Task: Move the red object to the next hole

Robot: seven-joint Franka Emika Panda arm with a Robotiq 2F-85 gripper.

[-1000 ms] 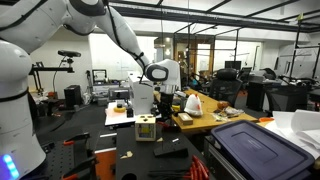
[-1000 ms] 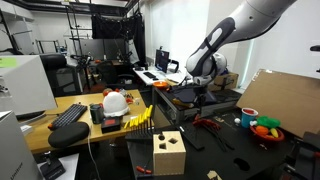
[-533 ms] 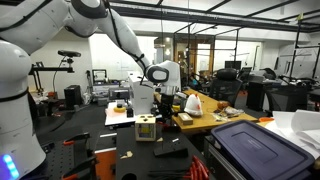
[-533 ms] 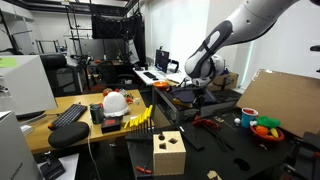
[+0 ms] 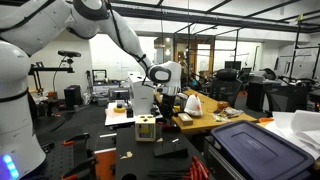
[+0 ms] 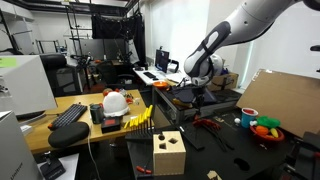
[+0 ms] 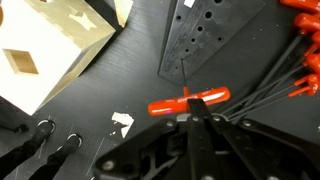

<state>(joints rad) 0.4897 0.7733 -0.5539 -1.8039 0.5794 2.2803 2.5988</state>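
While any lettering on the gear in this lab is too small for me to read, the arm's pose is easy to see. In both exterior views the white arm (image 5: 118,35) sweeps in high, bends at the elbow and drops so the wrist points straight down over the black table (image 7: 110,90). The gripper (image 6: 199,100) hangs well above the tabletop, a bit behind the wooden box (image 6: 168,153).

From the wrist view, the claw (image 7: 195,120) is squeezed fully closed. The red T-handle tool (image 7: 190,101) is crosswise right at its tips. Honestly can't tell if it's pinched or just touching.

That red tool is near a dark plate with holes (image 7: 205,35), which is next to the wooden box with its square cutout. A bunch of other red-handled tools (image 7: 300,50) is off to the right. A small white scrap (image 7: 122,122) lies on the table to the tool's left.
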